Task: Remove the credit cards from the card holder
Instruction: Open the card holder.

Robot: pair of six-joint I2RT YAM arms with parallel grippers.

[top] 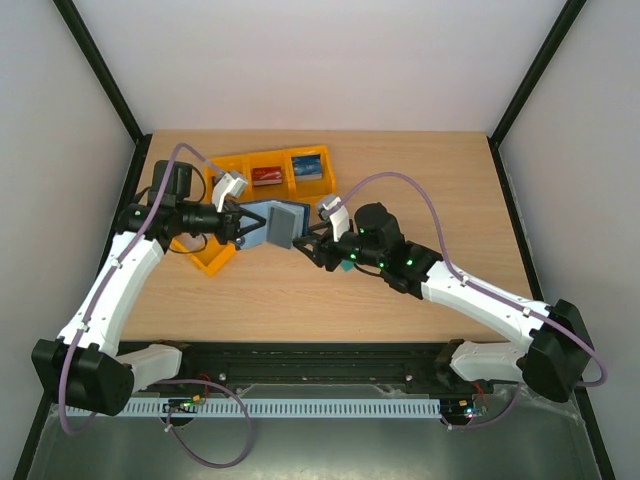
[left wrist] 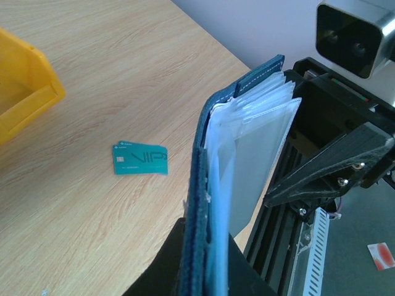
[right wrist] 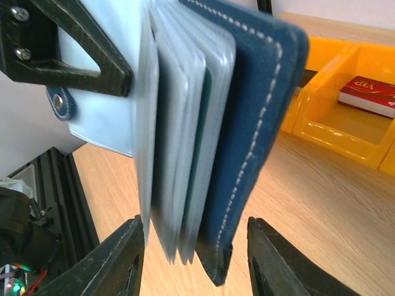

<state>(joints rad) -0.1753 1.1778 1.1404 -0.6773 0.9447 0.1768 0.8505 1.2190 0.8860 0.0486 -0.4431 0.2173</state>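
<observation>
The card holder [top: 277, 224] is held above the table, a navy cover [right wrist: 259, 105] with clear sleeves [left wrist: 259, 148] fanned open. My left gripper [left wrist: 207, 262] is shut on its cover flap, by the snap button. My right gripper [right wrist: 194, 259] stands open, its fingers [right wrist: 117, 262] on either side of the holder's free edge with a gap on both sides. A dark green card edge [right wrist: 201, 154] shows inside one sleeve. Box-shaped things lie in the orange bins: a red one [top: 265, 176] [right wrist: 369, 95] and a blue one [top: 306, 166].
The orange bins [top: 240, 165] stand at the back left of the wooden table, one near my left arm [left wrist: 18, 92]. Two overlapping teal cards lie flat on the table below the holder. The table's near edge and black rail [left wrist: 290, 203] lie close by.
</observation>
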